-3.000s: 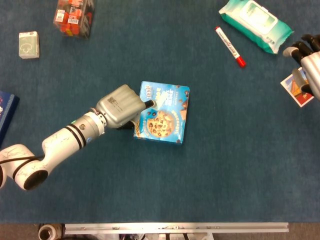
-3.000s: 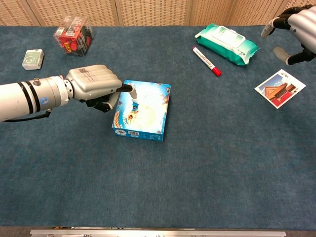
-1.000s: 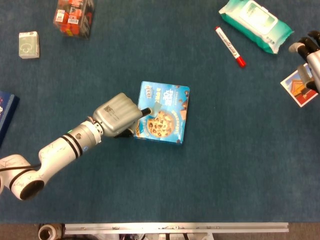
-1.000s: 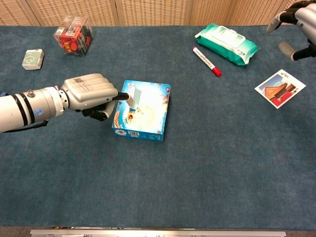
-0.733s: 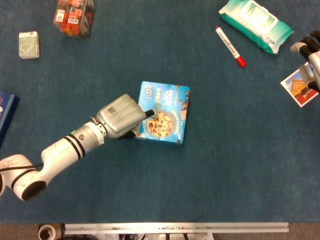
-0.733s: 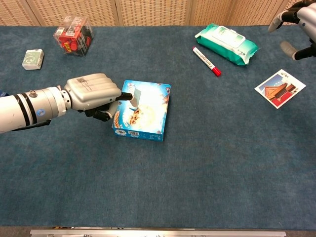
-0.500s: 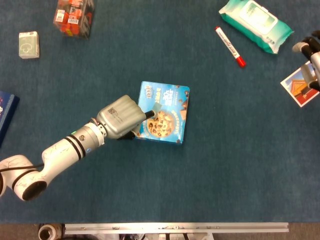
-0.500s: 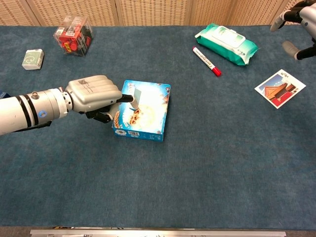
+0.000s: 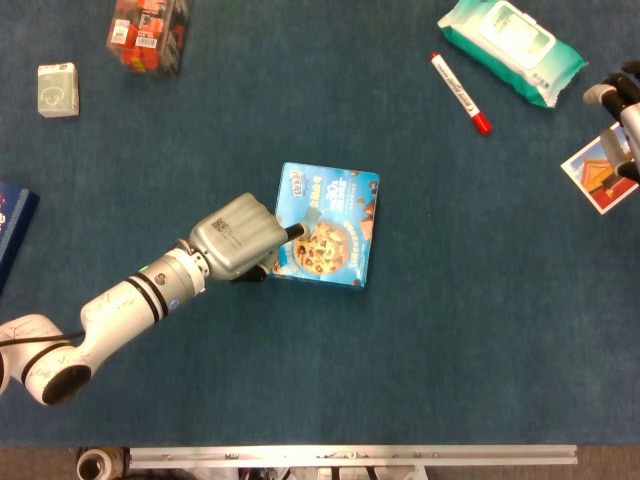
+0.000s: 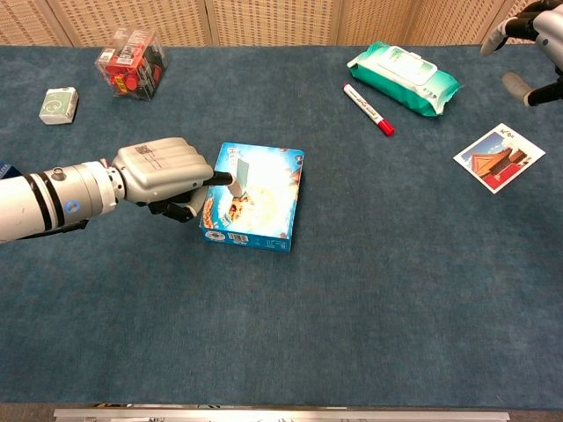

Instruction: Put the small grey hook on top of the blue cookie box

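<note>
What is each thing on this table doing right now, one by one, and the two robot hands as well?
small grey hook: lying on the box top.
blue cookie box: flat, closed.
left hand: at the box's edge, fingertip touching the hook.
right hand: raised, fingers apart, holding nothing.
red marker: capped, lying flat.
wipes pack: lid closed.
postcard: face up.

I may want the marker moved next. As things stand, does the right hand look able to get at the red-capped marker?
Probably yes. The right hand hangs open at the table's far right, holding nothing. The marker lies alone on bare cloth, though the wipes pack sits close beside it on the right hand's side.
</note>
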Available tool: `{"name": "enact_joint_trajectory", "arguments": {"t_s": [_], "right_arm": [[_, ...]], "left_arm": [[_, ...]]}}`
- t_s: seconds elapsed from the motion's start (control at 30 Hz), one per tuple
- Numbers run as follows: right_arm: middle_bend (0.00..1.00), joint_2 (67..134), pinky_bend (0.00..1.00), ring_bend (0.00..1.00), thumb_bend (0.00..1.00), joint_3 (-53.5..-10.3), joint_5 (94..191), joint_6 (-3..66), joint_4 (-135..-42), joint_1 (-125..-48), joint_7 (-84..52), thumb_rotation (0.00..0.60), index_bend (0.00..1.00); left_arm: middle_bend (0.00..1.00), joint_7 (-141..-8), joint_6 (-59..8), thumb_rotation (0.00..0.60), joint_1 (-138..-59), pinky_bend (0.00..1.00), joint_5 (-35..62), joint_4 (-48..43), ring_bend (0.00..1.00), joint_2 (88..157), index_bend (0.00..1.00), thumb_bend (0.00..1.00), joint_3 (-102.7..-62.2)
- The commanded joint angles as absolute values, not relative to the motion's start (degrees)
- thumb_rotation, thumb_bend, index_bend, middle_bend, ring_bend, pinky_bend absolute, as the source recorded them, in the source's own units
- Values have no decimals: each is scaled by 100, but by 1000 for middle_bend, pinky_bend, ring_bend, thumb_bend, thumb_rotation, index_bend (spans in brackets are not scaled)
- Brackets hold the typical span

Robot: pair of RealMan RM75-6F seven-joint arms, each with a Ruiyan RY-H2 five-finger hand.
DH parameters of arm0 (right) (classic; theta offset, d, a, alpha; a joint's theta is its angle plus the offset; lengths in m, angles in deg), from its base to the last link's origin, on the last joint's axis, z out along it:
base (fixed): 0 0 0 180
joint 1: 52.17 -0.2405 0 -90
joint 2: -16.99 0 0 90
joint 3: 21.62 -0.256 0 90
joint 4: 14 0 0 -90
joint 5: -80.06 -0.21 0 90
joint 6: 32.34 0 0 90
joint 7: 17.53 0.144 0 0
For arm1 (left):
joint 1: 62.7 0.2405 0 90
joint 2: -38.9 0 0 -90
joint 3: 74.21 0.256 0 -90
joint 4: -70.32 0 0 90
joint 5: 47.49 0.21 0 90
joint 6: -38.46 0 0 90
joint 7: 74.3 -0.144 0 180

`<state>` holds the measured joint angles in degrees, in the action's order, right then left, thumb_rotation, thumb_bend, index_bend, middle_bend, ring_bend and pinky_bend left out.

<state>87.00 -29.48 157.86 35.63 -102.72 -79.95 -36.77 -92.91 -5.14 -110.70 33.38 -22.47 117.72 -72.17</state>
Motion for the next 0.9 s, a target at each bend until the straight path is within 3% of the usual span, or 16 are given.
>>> {"name": "enact_joint_trajectory", "arguments": {"t_s": [0.03, 0.9], "right_arm": [[350, 8700, 223, 202, 432, -2949, 15792, 3572, -10273, -7991, -3681, 600, 347], [350, 8704, 223, 203, 432, -2969, 15748, 3572, -10273, -7972, -3713, 600, 348]], "left_arm": [[1000, -9298, -515, 361, -11066, 1000, 3341, -2251, 1000, 11774, 224, 876, -7211], [1000, -9173, -498, 361, -11033, 1000, 3322, -2127, 1000, 11782, 224, 876, -7221]]}}
